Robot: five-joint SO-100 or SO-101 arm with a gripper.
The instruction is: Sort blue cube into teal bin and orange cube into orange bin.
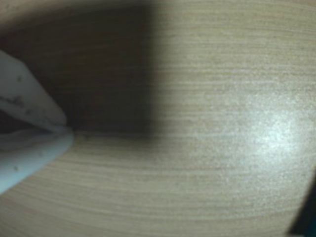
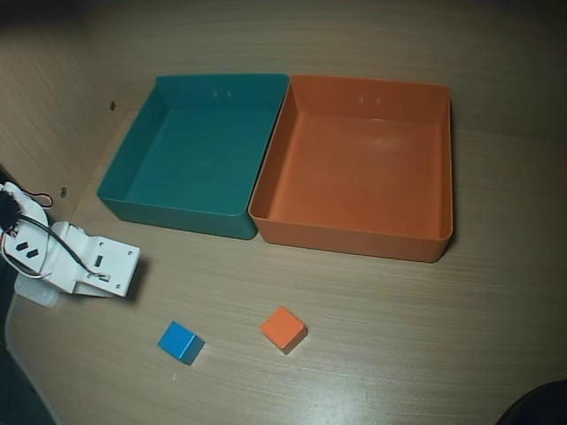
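In the overhead view the blue cube [image 2: 181, 342] lies on the wooden table near the front. The orange cube [image 2: 283, 328] lies to its right, a cube's width or two away. Behind them stand the teal bin [image 2: 177, 211] and the orange bin [image 2: 354, 239], side by side and touching, both empty. The white arm [image 2: 89, 264] sits folded at the left edge, left of the blue cube and apart from it. In the wrist view my gripper [image 1: 69, 131] comes in from the left, its white fingers [image 1: 29, 98] pressed together at the tips, holding nothing, close above bare wood.
The wrist view shows only wood grain, a dark shadow and a bright glare patch. Loose black wires [image 2: 27, 243] run over the arm's gripper end. The table's left front edge [image 2: 18, 354] curves beside the arm. A dark shape [image 2: 540, 407] sits at the bottom right corner.
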